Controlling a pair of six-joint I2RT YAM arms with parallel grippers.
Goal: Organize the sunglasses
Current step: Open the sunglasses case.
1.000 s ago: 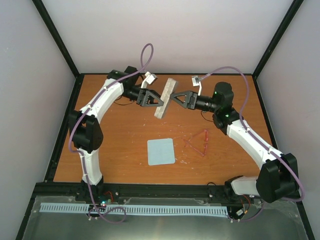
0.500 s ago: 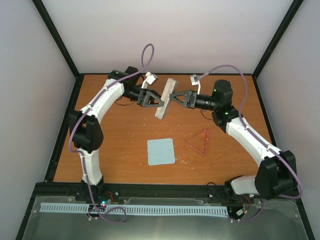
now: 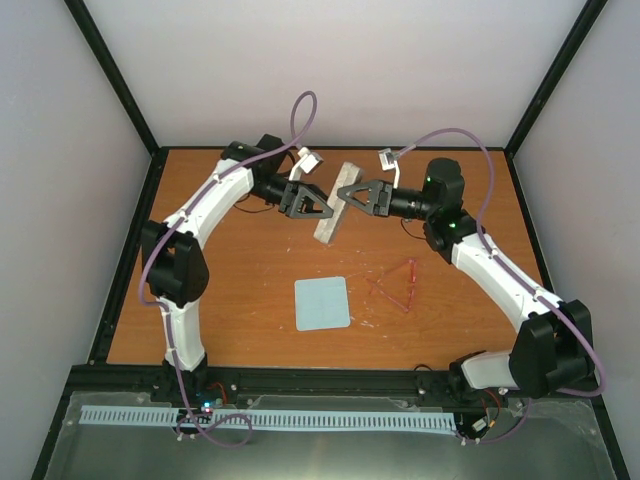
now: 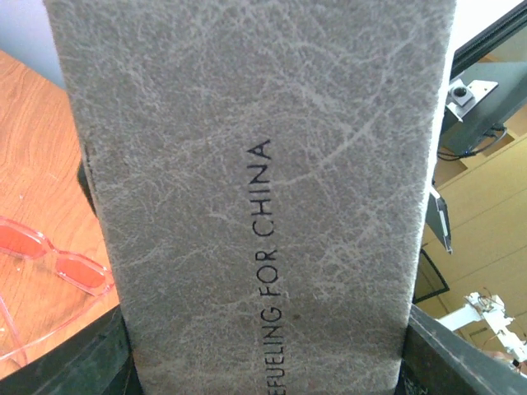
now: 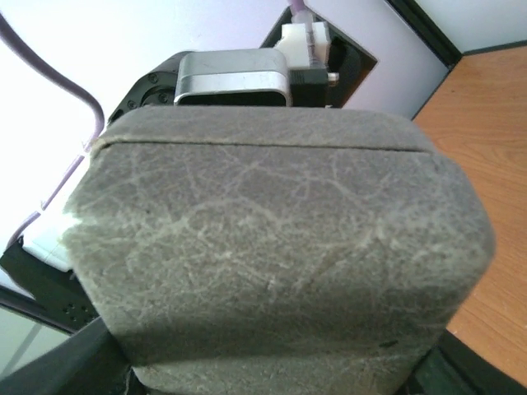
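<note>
The grey case is closed and held above the back middle of the table, tilted, between both grippers. My left gripper is shut on it from the left. My right gripper is shut on it from the right. The case fills the left wrist view, with dark fingertips at its lower edges. It also fills the right wrist view, with a seam near the top. The red sunglasses lie on the table at the right, arms spread. They also show in the left wrist view.
A light blue square cloth lies flat on the table near the front middle, left of the sunglasses. The orange table is ringed by a black frame and pale walls. The left arm's wrist shows behind the case.
The case has shifted slightly right and down. The left arm has reached further right with it. The right gripper has stayed on it, and the sunglasses and cloth have not moved.
</note>
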